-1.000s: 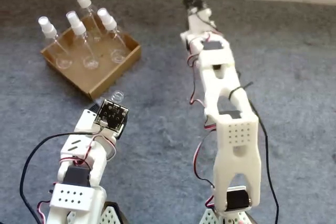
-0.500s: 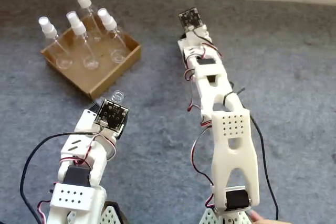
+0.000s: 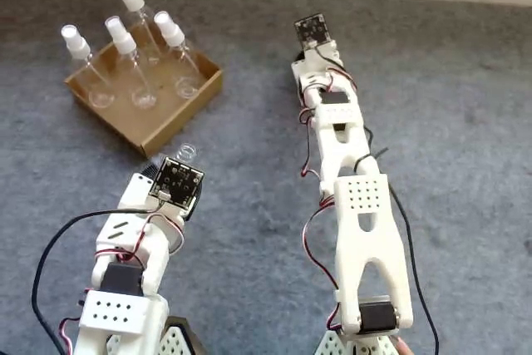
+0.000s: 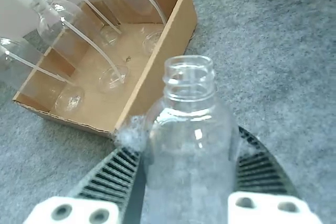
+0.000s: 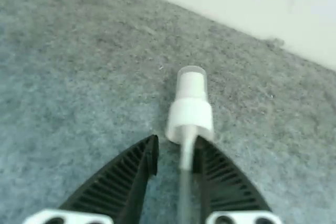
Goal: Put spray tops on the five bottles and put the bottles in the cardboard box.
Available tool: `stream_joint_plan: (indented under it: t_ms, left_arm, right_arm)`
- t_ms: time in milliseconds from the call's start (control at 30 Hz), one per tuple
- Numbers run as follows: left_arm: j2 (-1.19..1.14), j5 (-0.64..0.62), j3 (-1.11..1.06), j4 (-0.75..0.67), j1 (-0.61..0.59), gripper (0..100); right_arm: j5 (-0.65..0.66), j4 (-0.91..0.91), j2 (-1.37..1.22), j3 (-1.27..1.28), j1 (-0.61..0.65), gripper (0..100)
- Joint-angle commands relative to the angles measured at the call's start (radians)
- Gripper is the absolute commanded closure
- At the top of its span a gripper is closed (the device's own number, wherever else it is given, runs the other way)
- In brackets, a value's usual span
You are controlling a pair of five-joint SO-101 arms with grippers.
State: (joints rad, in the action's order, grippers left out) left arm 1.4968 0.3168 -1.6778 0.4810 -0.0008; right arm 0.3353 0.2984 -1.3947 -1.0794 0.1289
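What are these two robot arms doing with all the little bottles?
They are capping bottles and boxing them. Four capped bottles stand in the cardboard box. The left tool grips an open-necked bottle just beside the box. The right tool is closing on a spray top's stem, off to the side, away from the box. That top is not yet on the bottle.

Four bottles [image 3: 125, 56] stand in the cardboard box [image 3: 184, 114], far left. My left hand [image 4: 186, 153] holds a fifth bottle [image 4: 189, 124] just nearer; my right hand [image 5: 176, 156] is closing on a spray top [image 5: 190, 106], far right.
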Motion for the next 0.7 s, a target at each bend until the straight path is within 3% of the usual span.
stream_joint_plan:
  t_ms: [0, 367, 667]
  left_arm:
    - [0.015, 0.009, -0.025, -0.014, 0.013, 94]
    - [0.015, 0.009, -0.025, -0.015, 0.013, 94]
    - [0.015, 0.009, -0.025, -0.015, 0.013, 94]
  right_arm:
    - [0.009, 0.131, -0.064, -0.205, -0.008, 98.9]
    - [0.005, 0.446, -0.197, -0.719, -0.005, 99.4]
    - [0.003, 0.657, -0.054, -0.684, -0.005, 99.4]
